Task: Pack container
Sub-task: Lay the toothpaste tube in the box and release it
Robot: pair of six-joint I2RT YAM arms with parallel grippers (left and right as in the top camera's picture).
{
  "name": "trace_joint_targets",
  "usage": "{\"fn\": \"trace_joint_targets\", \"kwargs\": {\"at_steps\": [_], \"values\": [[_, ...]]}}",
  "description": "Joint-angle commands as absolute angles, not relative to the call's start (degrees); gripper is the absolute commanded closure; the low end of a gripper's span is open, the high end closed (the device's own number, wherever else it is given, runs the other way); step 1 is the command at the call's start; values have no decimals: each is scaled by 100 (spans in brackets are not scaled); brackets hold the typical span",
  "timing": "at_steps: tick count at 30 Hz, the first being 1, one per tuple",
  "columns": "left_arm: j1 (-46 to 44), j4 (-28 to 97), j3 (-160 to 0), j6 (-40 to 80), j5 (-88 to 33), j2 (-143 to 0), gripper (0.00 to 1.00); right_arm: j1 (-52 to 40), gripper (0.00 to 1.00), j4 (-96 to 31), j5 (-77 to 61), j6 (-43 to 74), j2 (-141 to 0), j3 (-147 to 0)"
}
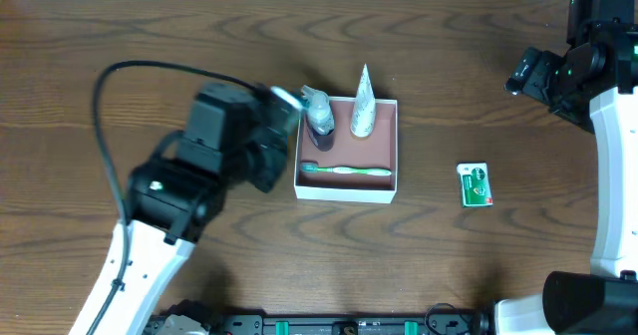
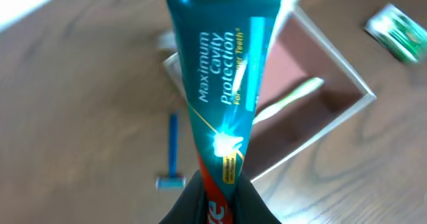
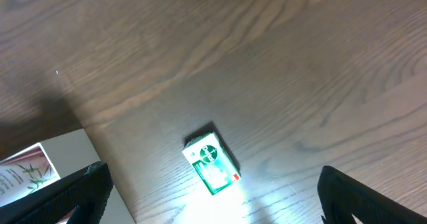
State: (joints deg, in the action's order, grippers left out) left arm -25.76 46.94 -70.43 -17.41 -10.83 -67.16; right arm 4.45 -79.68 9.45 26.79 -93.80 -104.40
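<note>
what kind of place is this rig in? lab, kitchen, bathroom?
Probably a robot lab bench, not a home. A left arm and right arm work a wood-grain table, and toiletries are staged as props: a toothbrush in the container, a green packet beside it, a toothpaste tube in the left gripper.

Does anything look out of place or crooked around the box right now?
Yes. In the container the white tube juts past the far wall, unlike the toothbrush lying flat. A green packet and a blue razor lie outside on the table. The left pincer grips a toothpaste tube, not yet packed.
</note>
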Motion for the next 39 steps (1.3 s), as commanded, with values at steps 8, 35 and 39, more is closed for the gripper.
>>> {"fn": "trace_joint_targets", "kwargs": {"at_steps": [8,35,39], "values": [[-3435,3710,-7026,-3771,-1179,-8381,89,467,1,-7970,961,2783,-9389,-10451],[-2606,4530,-7035,-1997,235,-7791,2,467,1,-7970,961,2781,-9389,-10451],[-1752,4663,-6980,-1286,202,-7876,2,467,1,-7970,961,2783,-9389,-10451]]}}
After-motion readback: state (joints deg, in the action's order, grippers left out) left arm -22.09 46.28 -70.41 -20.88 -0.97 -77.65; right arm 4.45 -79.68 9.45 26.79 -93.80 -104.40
